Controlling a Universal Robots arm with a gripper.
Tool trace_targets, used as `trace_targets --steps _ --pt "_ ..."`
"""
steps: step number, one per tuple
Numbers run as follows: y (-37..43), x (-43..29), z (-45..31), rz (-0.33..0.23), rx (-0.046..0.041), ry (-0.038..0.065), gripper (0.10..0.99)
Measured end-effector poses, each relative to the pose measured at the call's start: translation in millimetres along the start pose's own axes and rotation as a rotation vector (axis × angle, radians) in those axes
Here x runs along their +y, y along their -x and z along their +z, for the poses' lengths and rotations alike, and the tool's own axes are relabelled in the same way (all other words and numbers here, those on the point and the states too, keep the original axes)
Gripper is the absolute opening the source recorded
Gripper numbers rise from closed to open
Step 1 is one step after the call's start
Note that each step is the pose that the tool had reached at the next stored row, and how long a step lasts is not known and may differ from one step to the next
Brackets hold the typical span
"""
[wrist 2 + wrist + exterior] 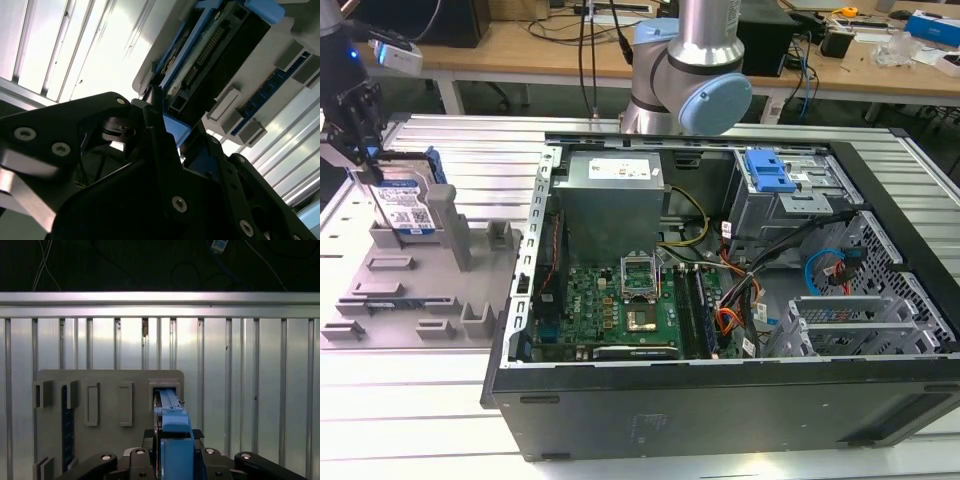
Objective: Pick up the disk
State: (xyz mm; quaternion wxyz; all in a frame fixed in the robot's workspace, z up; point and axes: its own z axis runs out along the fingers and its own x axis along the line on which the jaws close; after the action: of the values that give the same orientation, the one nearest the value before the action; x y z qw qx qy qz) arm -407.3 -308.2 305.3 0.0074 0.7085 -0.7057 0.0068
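Grey tray (410, 300), one disk (408, 205), gripper (365, 165)

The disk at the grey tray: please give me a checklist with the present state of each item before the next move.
1. Gripper is over the disk: ok.
2. Fingers lie on both sides of the disk's blue rail, in both wrist views: ok.
3. Fingers clamped firmly: cannot tell.
4. Disk stands upright in the grey tray: ok.
5. Disk lifted out of the tray slot: not ok.
6. Computer case stands apart from the gripper: ok.
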Motion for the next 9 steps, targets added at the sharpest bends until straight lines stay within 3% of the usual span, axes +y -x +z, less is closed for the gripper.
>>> trace_targets --steps 5,9 --pt "-0.3 0.0 -15.6 0.000 -0.0005 0.000 0.369" --pt "-0.7 0.0 -35.4 0.000 -0.0004 0.000 0.369"
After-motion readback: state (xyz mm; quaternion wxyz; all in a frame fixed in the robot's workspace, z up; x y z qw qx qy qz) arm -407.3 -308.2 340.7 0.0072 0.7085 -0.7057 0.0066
